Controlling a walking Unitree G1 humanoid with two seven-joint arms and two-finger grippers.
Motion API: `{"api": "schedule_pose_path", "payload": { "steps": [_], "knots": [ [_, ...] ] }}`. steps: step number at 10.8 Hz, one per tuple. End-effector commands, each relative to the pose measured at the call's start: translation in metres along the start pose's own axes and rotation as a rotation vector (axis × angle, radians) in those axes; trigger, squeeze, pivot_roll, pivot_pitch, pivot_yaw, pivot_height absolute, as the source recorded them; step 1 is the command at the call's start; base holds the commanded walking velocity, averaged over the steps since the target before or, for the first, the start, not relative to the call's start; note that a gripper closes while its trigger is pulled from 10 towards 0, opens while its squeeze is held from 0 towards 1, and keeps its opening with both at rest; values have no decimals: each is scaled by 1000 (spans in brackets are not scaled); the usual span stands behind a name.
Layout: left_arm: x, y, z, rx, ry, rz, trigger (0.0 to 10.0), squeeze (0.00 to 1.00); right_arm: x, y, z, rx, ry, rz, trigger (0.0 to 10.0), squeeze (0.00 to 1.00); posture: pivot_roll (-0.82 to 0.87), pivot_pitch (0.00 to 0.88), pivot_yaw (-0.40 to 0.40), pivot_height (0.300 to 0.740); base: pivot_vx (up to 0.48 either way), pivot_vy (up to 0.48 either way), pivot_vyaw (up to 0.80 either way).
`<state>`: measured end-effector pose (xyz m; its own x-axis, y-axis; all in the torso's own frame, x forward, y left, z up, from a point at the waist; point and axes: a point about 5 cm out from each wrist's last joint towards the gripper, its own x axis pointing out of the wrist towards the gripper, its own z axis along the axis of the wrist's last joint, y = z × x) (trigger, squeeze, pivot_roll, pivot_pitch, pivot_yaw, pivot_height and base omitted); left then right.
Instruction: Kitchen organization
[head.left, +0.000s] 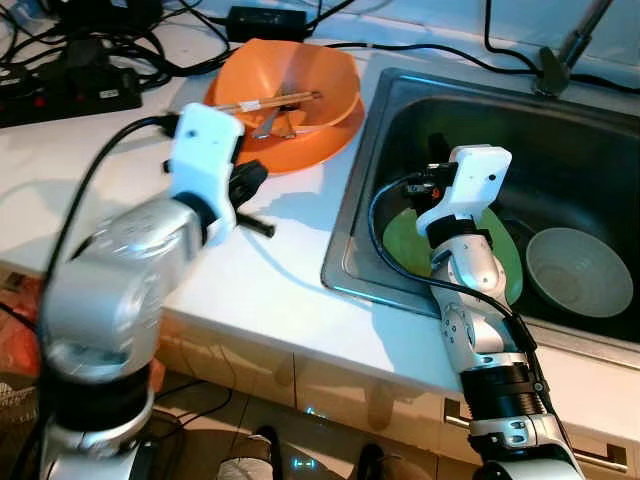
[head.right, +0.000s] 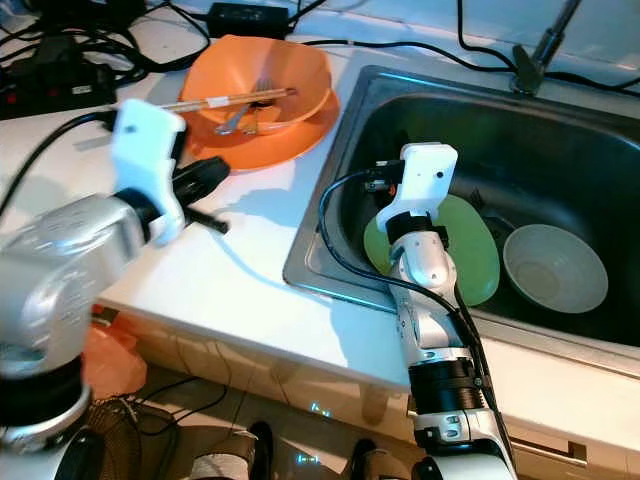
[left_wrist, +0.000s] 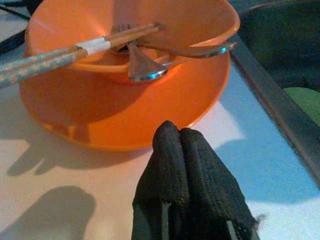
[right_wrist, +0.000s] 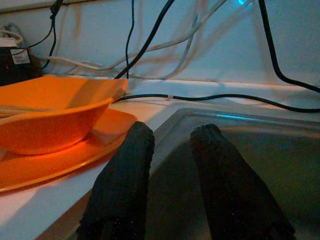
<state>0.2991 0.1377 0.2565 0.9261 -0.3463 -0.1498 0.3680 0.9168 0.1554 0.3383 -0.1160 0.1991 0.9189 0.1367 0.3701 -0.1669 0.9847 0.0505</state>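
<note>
Left wrist view: left gripper (left_wrist: 181, 137), fingers pressed together empty, is pointing at orange bowl (left_wrist: 125, 30) holding chopsticks (left_wrist: 60, 52), probably approaching. Right gripper (right_wrist: 172, 145) is hanging fingers-apart over sink (head.left: 600, 130).

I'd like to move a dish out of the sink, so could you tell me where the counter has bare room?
The white counter is bare between the orange plate and its front edge, beside the sink rim. The left pincer hovers there, shut. The back corner is crowded: power strip and cables.
</note>
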Motion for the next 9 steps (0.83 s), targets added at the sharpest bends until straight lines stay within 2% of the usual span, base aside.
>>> {"api": "schedule_pose_path", "payload": {
  "steps": [1, 3, 4, 5, 7, 9],
  "knots": [
    [5, -1, -1, 19, -1, 7, 10000, 0, -7, -4, -13, 12, 45, -15, 10000, 0, 278, 197, 6, 740, 0, 0, 0],
    [25, 2, -22, 1, 27, 28, 10000, 0, -8, -4, -13, 9, 43, -18, 10000, 0, 261, 195, 7, 740, 0, 0, 0],
    [29, 3, -26, -13, 26, 30, 10000, 0, -8, -5, -13, 9, 42, -19, 10000, 0, 260, 194, 7, 740, 0, 0, 0],
    [39, 7, -32, -21, 21, 54, 10000, 0, -9, -5, -13, 8, 41, -22, 10000, 0, 250, 195, 9, 740, 0, 0, 0],
    [47, 9, -27, -23, -12, 65, 10000, 0, -11, -5, -13, 7, 40, -27, 10000, 0, 240, 197, 13, 740, 0, 0, 0],
    [46, 5, -14, -20, -44, 37, 10000, 0, -13, -7, -12, 5, 40, -34, 10000, 0, 231, 203, 19, 740, 0, 0, 0]
  ]
}}
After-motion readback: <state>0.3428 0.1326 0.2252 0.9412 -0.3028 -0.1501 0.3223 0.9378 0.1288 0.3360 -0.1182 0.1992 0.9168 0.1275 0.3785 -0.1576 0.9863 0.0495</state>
